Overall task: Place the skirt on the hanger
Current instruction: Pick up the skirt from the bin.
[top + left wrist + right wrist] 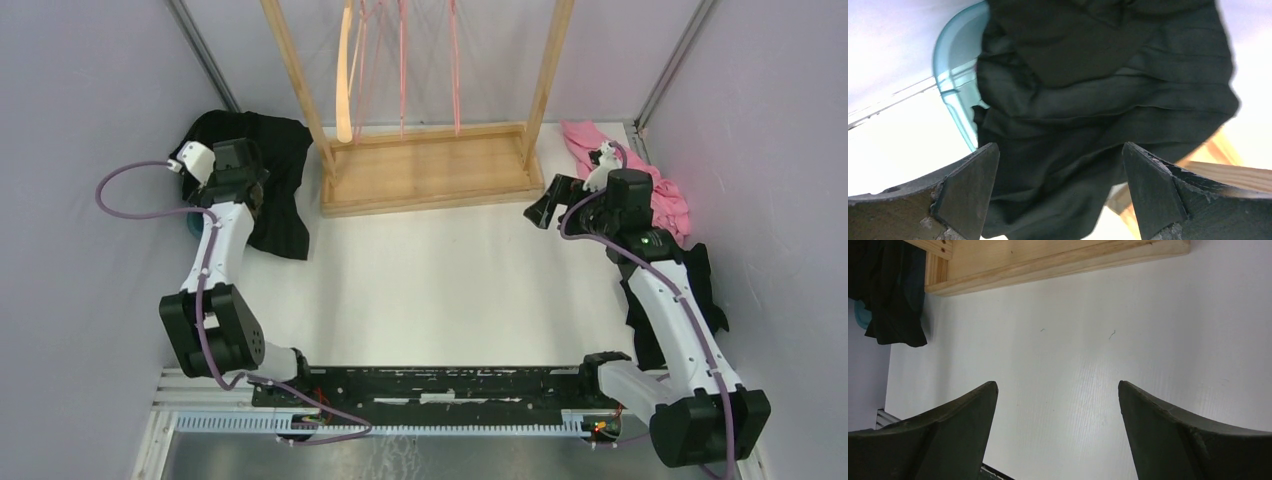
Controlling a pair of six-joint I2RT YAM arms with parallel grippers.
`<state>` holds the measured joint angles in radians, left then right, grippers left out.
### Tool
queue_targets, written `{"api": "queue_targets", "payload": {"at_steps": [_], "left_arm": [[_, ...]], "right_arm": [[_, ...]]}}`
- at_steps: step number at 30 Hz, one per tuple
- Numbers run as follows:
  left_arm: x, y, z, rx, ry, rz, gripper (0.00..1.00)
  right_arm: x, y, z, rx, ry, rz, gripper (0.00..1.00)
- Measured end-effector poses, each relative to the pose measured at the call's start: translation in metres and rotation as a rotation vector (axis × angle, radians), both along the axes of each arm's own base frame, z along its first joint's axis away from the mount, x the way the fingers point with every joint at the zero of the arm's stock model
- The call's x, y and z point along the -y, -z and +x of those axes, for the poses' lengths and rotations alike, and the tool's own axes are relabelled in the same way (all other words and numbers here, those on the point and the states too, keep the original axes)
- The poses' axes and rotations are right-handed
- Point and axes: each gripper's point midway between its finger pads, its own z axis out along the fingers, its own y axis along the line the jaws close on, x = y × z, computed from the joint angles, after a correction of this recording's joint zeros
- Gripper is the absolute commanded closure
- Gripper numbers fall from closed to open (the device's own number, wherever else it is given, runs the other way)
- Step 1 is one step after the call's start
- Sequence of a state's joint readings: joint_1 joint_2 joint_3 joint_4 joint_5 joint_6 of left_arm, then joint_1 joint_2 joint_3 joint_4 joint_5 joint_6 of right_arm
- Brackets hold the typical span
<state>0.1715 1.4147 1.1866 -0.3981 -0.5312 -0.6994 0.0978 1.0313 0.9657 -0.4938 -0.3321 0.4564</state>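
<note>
Two grippers spread, holding nothing. My left gripper [1058, 192] hangs directly over the skirt [1098, 115], pleats running across; right gripper [1058, 427] well apart.

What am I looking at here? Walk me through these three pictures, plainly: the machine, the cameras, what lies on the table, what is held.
Two robot arms are bolted at the near edge of a white table. The wide picture comes from a camera above and behind them; the other two come from cameras on each wrist, so the dark wedges are each gripper's own fingers.

The left gripper is open over the skirt, black pleated cloth partly covering a teal container. The right gripper is open over bare table. Neither holds anything.

At the back stands a wooden rack with the hanger and thin pink hangers. A pink garment lies on the right.
</note>
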Motion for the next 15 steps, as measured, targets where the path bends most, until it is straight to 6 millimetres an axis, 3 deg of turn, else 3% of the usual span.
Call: {"api": "queue_targets", "payload": {"at_steps": [3, 7, 11, 15], "left_arm": [[-0.012, 0.016, -0.010, -0.055, -0.066, -0.003, 0.02], [-0.021, 0.014, -0.014, -0.057, -0.123, 0.030, 0.05], [-0.035, 0.009, -0.001, -0.066, -0.185, 0.078, 0.06], [-0.049, 0.016, 0.007, -0.101, -0.239, 0.147, 0.06]], "right_arm": [[-0.004, 0.002, -0.004, -0.010, -0.015, 0.007, 0.06], [-0.013, 0.015, -0.010, -0.044, -0.044, 0.026, 0.06], [-0.022, 0.030, -0.016, -0.078, -0.067, 0.043, 0.06], [-0.029, 0.037, -0.016, -0.099, -0.089, 0.052, 0.06]]}}
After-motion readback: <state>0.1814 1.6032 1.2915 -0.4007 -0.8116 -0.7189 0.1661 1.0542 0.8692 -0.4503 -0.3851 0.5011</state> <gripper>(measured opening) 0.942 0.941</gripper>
